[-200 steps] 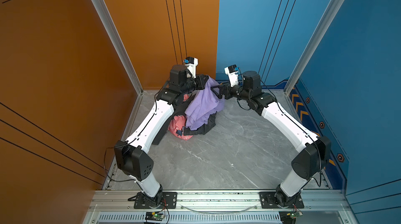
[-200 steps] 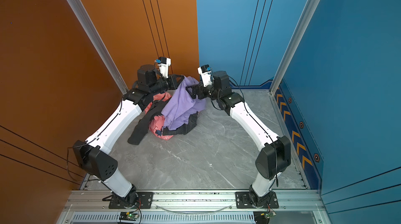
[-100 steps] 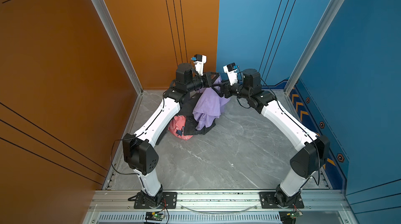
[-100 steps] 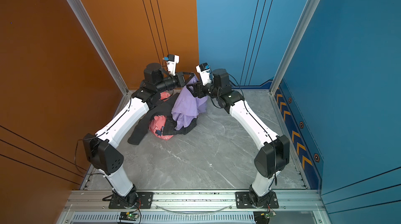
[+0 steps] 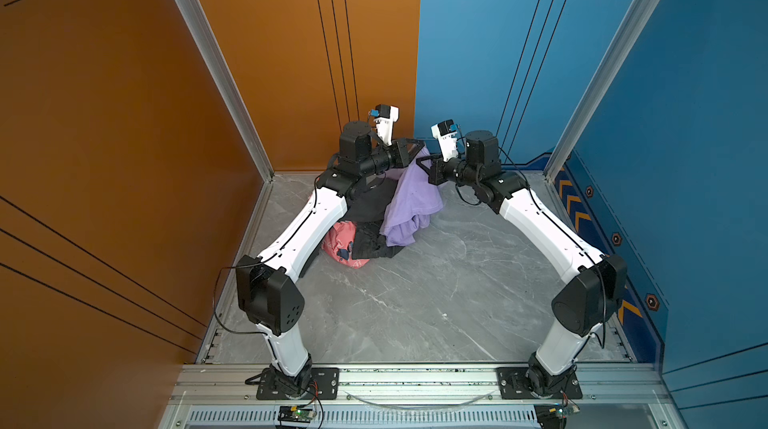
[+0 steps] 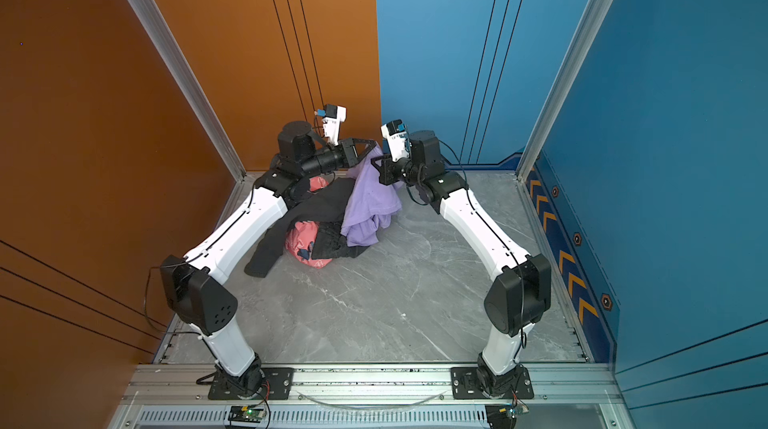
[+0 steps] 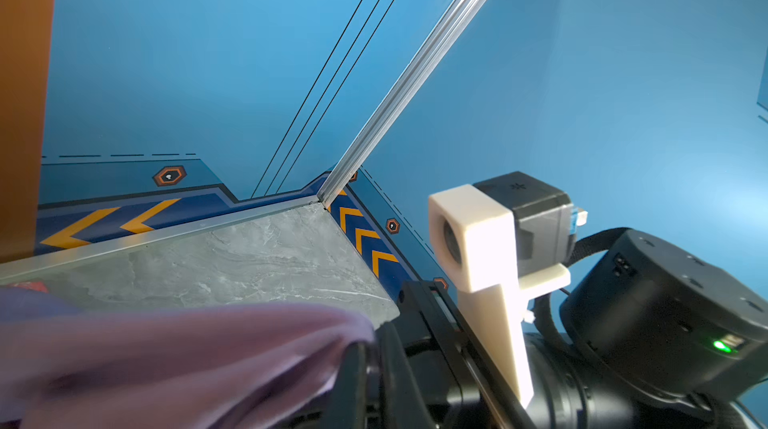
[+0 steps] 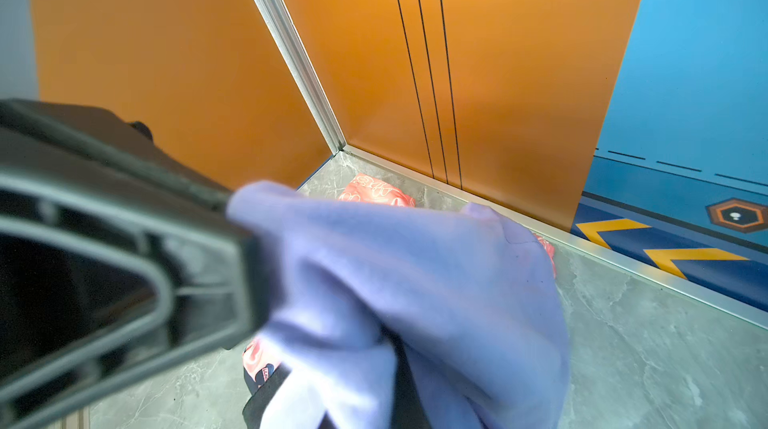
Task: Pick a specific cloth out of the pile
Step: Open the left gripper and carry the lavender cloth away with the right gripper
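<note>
A lavender cloth (image 5: 411,202) is held raised near the back edge of the grey worktop (image 5: 415,302). Its top is pinched in the closed fingers of the right gripper (image 5: 422,164), and its lower part is draped over the pile (image 5: 365,240) of black and pink clothes. The left gripper (image 5: 417,152) is seen at the cloth's top, and its fingers are nearly closed.

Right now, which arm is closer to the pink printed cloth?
Left. The left arm runs right alongside the pink cloth, covering its edge in a top view; the right arm is on the far side of the lavender cloth.
</note>
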